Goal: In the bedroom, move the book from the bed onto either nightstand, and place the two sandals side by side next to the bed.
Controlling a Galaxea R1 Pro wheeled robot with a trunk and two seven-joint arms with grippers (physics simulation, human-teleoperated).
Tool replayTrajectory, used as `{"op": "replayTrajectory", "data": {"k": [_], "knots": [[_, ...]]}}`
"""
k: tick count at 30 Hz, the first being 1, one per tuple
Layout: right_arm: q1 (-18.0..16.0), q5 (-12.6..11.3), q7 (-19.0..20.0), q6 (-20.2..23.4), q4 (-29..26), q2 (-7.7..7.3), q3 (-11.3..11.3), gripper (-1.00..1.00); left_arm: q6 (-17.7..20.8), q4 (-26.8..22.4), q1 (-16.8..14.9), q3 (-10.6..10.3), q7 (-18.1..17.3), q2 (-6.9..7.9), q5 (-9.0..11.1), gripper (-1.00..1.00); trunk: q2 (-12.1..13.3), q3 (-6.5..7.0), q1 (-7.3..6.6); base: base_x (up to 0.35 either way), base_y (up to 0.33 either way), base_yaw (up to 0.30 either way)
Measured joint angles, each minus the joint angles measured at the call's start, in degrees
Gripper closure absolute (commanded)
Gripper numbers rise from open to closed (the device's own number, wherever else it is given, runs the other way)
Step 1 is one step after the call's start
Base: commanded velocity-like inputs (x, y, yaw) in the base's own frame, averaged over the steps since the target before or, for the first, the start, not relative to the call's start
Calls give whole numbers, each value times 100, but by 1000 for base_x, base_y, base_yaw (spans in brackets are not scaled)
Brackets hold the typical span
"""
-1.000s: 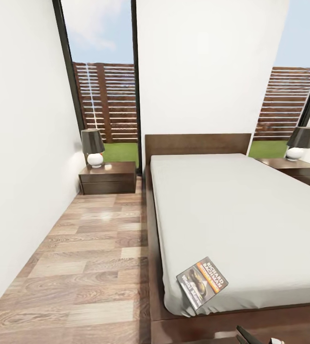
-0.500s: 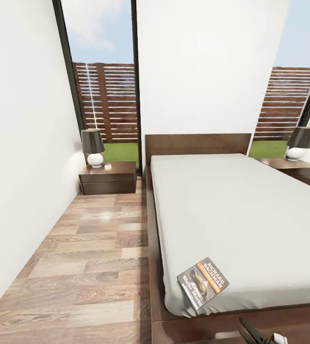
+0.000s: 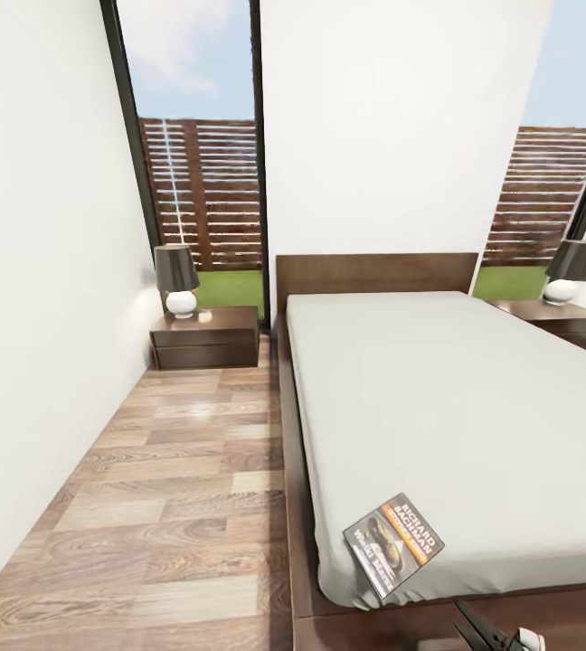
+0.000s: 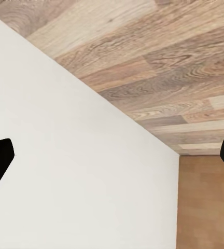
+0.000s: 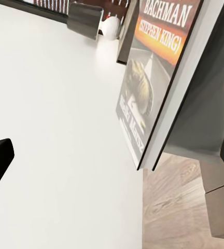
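The book (image 3: 392, 545), dark with an orange band, lies flat on the near left corner of the bed's pale mattress (image 3: 438, 398). My right gripper (image 3: 494, 636) pokes up at the head view's lower edge, just short of the bed's foot and right of the book. In the right wrist view it is open (image 5: 112, 155), with the book (image 5: 156, 78) ahead of its fingers and untouched. One nightstand (image 3: 204, 336) stands left of the headboard, another (image 3: 560, 321) to its right. My left gripper (image 4: 112, 161) is open and empty over wall and floor. The sandals are out of view.
A dark-shaded lamp (image 3: 177, 278) stands on the left nightstand and another lamp (image 3: 569, 269) on the right one. A strip of wood-plank floor (image 3: 175, 488) runs between the white left wall (image 3: 40, 316) and the bed's dark frame (image 3: 295, 506). Tall windows flank the headboard.
The whole picture has drifted slightly, so the camera has moved a little. The book lies where it was on the mattress. My right gripper shows slightly further right along the lower edge.
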Motion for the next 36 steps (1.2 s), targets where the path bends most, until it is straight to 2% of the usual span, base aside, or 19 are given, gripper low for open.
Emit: {"op": "replayTrajectory", "data": {"k": [22, 36], "knots": [[-132, 36, -64, 1, 7, 49, 47, -100, 0, 1, 8, -4, 9, -26, -9, -100, 0, 0, 0, 4, 4, 0], [-167, 45, -277, 1, 0, 99, 61, -100, 0, -5, 42, -9, 25, -87, -20, -100, 0, 0, 0, 0, 0, 0]]}}
